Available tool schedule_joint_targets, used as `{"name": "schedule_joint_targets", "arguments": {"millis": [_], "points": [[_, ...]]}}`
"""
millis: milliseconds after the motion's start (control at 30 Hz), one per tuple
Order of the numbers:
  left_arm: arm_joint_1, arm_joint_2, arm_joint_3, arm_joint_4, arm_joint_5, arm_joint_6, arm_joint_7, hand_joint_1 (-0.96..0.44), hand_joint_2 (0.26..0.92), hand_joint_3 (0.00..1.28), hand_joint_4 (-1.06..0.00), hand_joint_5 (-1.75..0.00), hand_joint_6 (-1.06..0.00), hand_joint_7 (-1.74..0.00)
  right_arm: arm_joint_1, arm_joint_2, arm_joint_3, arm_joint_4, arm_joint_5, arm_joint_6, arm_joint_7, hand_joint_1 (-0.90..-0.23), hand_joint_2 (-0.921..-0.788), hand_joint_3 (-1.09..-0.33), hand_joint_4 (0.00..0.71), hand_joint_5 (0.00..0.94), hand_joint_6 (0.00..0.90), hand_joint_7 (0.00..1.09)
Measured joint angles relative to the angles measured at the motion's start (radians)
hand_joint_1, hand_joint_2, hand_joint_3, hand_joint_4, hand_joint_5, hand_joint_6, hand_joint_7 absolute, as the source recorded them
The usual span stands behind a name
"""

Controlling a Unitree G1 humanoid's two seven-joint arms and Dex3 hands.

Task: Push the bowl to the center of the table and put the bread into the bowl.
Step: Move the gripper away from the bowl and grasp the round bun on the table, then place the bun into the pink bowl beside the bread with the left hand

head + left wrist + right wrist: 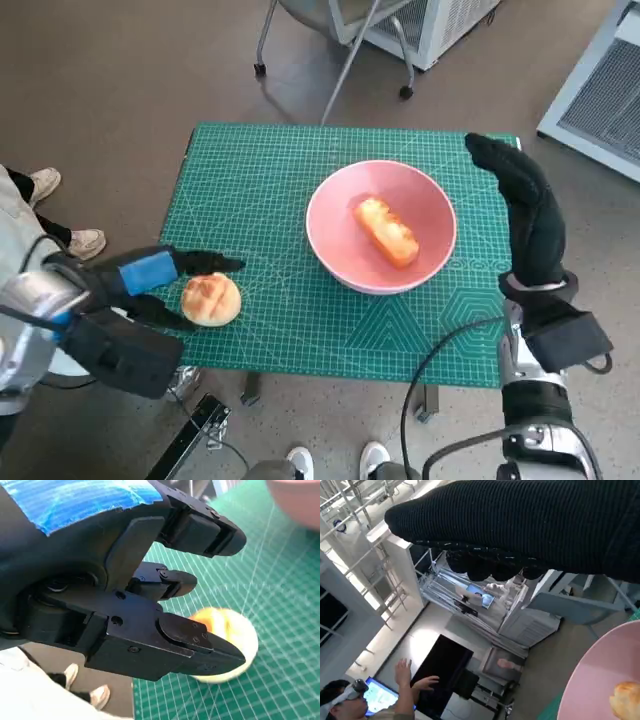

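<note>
The left hand (150, 285), fingers spread either side of the round bun (211, 299), lies well left of the bowl (381, 226).

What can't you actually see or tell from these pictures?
- Round bun, left wrist view: the left hand covers part of it; whether the fingers touch it is unclear.
- Pink bowl, right wrist view: cut off by the picture's edge.
- Right hand: its fingers hide much of the top of the wrist view.
</note>
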Motion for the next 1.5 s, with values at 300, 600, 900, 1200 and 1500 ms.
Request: {"name": "schedule_joint_targets", "arguments": {"millis": [300, 600, 900, 1200, 1500], "points": [[-0.058, -0.053, -0.087, 0.133, 0.096, 0.006, 0.025, -0.02, 0.803, 0.01, -0.34, 0.0, -0.47, 0.0, 0.002, -0.005, -0.006, -0.001, 0.0, 0.002, 0.004, -0.566, -0.921, -0.737, 0.342, 0.002, 0.022, 0.85], [-0.125, -0.105, -0.182, 0.288, 0.209, -0.024, 0.15, 0.08, 0.904, 0.17, -0.52, -0.05, -0.63, -0.05, 0.01, -0.007, -0.01, -0.015, 0.0, 0.004, 0.004, -0.568, -0.921, -0.735, 0.343, 0.002, 0.025, 0.85], [-0.203, -0.103, -0.259, 0.412, 0.344, -0.117, 0.402, 0.04, 0.822, 0.42, -0.54, -1.08, -0.53, -1.32, 0.011, -0.007, -0.011, -0.023, -0.002, 0.011, 0.004, -0.559, -0.921, -0.735, 0.343, 0.002, 0.028, 0.84], [-0.228, -0.094, -0.22, 0.392, 0.283, -0.178, 0.42, 0.02, 0.902, 0.14, -0.57, -1.3, -0.66, -1.14, 0.011, -0.011, -0.015, -0.022, -0.002, 0.011, 0.004, -0.555, -0.921, -0.735, 0.343, 0.002, 0.03, 0.84], [-0.34, -0.094, -0.101, 0.339, 0.128, -0.187, 0.377, 0.0, 0.92, 0.07, -0.61, -1.12, -0.7, -1.21, 0.01, -0.014, -0.019, -0.018, -0.002, 0.011, 0.004, -0.554, -0.921, -0.732, 0.343, 0.002, 0.033, 0.83]]}}
